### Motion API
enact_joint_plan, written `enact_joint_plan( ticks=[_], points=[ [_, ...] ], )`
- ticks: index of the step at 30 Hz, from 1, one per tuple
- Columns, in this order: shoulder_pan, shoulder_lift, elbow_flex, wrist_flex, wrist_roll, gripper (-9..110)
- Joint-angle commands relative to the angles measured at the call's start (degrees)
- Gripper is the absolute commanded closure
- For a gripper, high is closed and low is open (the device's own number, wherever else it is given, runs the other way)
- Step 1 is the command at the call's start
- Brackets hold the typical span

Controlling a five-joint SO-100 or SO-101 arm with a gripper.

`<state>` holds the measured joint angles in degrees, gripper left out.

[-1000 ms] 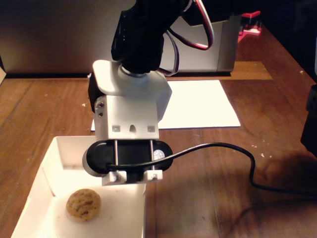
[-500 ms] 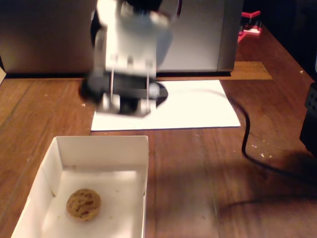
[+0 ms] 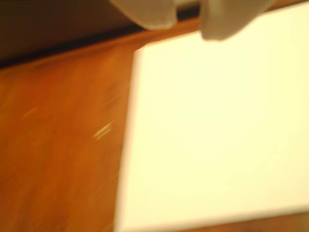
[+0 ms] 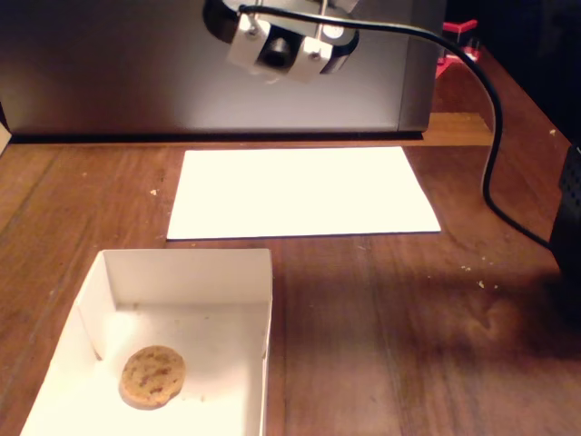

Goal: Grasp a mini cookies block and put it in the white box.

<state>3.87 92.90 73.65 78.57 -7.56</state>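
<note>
Cookie [image 4: 153, 376] laid in white box [image 4: 189, 273].
Gripper [image 3: 187, 21], raised well beyond it over paper [image 3: 217, 135], is seen slightly parted and empty.

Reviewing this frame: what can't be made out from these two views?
- Gripper: wrist view shows only blurred pale fingers at the top edge; open or shut is unclear.
- Arm: fixed view cuts it off, only the wrist camera mount shows.
- White box: near end cropped by the bottom edge.
- Cookie: absent from the wrist view.

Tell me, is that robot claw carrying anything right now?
Nothing shows between the gripper's blurred fingertips in the wrist view. The one visible cookie lies in the white box.
</note>
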Motion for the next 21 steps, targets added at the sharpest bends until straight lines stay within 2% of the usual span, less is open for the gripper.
enact_joint_plan(
  ticks=[1,10,21],
  points=[
    [1.1,10.5,0.3,0.6,0.4,102],
    [0.1,29.0,25.4,-6.3,0.7,102],
    [0.2,41.1,46.8,-14.0,1.1,102]
  ],
)
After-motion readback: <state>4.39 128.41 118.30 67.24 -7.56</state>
